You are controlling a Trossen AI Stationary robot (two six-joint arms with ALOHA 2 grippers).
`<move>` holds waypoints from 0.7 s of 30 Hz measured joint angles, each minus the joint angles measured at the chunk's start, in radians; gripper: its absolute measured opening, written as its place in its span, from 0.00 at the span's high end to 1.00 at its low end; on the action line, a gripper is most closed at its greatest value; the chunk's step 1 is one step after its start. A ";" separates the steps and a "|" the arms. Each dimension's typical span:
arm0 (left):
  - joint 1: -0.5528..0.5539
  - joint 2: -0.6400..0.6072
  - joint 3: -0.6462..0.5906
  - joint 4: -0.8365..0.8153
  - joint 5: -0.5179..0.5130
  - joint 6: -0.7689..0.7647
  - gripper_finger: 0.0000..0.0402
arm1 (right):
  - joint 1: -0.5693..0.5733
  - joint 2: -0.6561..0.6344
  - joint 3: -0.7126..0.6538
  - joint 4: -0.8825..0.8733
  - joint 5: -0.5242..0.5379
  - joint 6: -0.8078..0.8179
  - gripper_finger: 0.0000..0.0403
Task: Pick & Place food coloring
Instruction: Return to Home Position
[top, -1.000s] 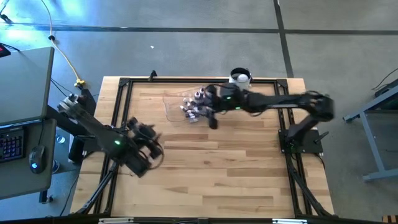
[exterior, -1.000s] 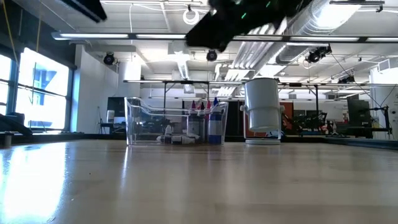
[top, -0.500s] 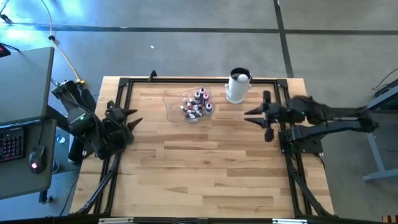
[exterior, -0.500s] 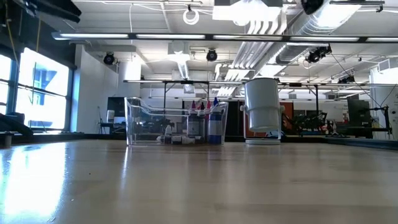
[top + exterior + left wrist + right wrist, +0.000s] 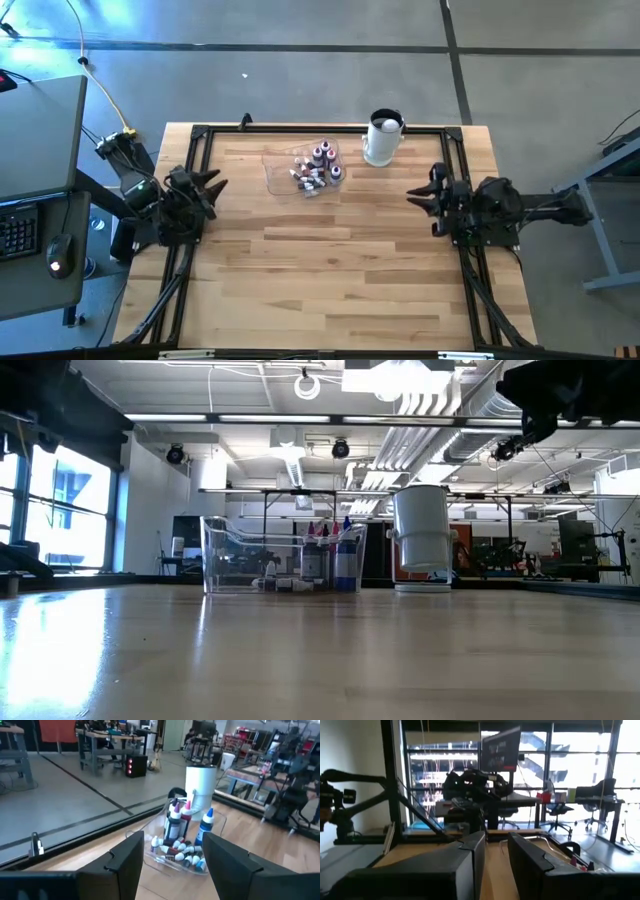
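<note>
The food coloring (image 5: 315,168), several tiny bottles with red, blue and dark parts, stands and lies inside a clear open container (image 5: 280,172) on the far middle of the table. The left wrist view shows the food coloring (image 5: 182,832) straight ahead. My left gripper (image 5: 215,187) is open at the table's left edge, pointing toward the container and well short of it. My right gripper (image 5: 418,197) hovers at the right edge with a narrow gap between its fingers (image 5: 477,845) and nothing in it.
A tall white cylindrical container with a dark top (image 5: 383,138) stands just right of the clear one, at the far edge. A black frame (image 5: 300,130) runs round the wooden table. Bare wood (image 5: 330,270) fills the middle and near part.
My right gripper has drawn back from over the clear container to the table's right edge, carrying nothing. My left arm has pulled back from the left-middle of the table to the left edge and turned. The bottles and the container have stayed put.
</note>
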 joint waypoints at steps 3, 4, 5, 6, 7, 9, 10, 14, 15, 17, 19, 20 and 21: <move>0.000 0.001 -0.003 0.003 -0.027 0.001 0.50 | 0.000 -0.024 -0.060 0.075 -0.003 -0.008 0.81; 0.000 0.005 -0.010 0.008 -0.047 0.003 0.50 | 0.000 -0.029 -0.078 0.097 -0.006 -0.021 0.81; 0.000 0.007 -0.021 0.019 -0.064 0.014 0.50 | 0.000 -0.035 -0.099 0.103 -0.006 -0.035 0.81; 0.000 0.010 -0.032 0.025 -0.069 0.021 0.50 | 0.000 -0.034 -0.119 0.108 -0.006 -0.046 0.81; 0.000 0.012 -0.043 0.027 -0.071 0.020 0.50 | 0.000 -0.033 -0.139 0.123 -0.006 -0.048 0.81; 0.000 0.016 -0.062 0.061 -0.069 0.022 0.50 | 0.000 -0.032 -0.146 0.119 -0.007 -0.038 0.81; 0.000 0.020 -0.064 0.081 -0.070 0.031 0.50 | 0.000 -0.031 -0.145 0.102 -0.013 -0.025 0.81; 0.000 0.033 -0.069 0.101 -0.069 0.051 0.50 | 0.000 -0.027 -0.148 0.067 -0.015 0.027 0.81; 0.001 0.036 -0.069 0.101 -0.065 0.051 0.50 | 0.000 -0.027 -0.148 0.057 -0.010 0.048 0.81; 0.001 0.049 -0.080 0.122 -0.066 0.047 0.50 | 0.000 -0.026 -0.148 0.036 -0.005 0.068 0.81; 0.001 0.054 -0.111 0.156 -0.065 0.046 0.50 | 0.000 -0.026 -0.148 0.025 -0.005 0.067 0.81; 0.001 0.055 -0.128 0.172 -0.063 0.046 0.50 | 0.000 -0.026 -0.148 0.017 -0.005 0.057 0.81; 0.001 0.056 -0.149 0.190 -0.062 0.046 0.50 | 0.000 -0.026 -0.148 0.008 -0.006 0.041 0.81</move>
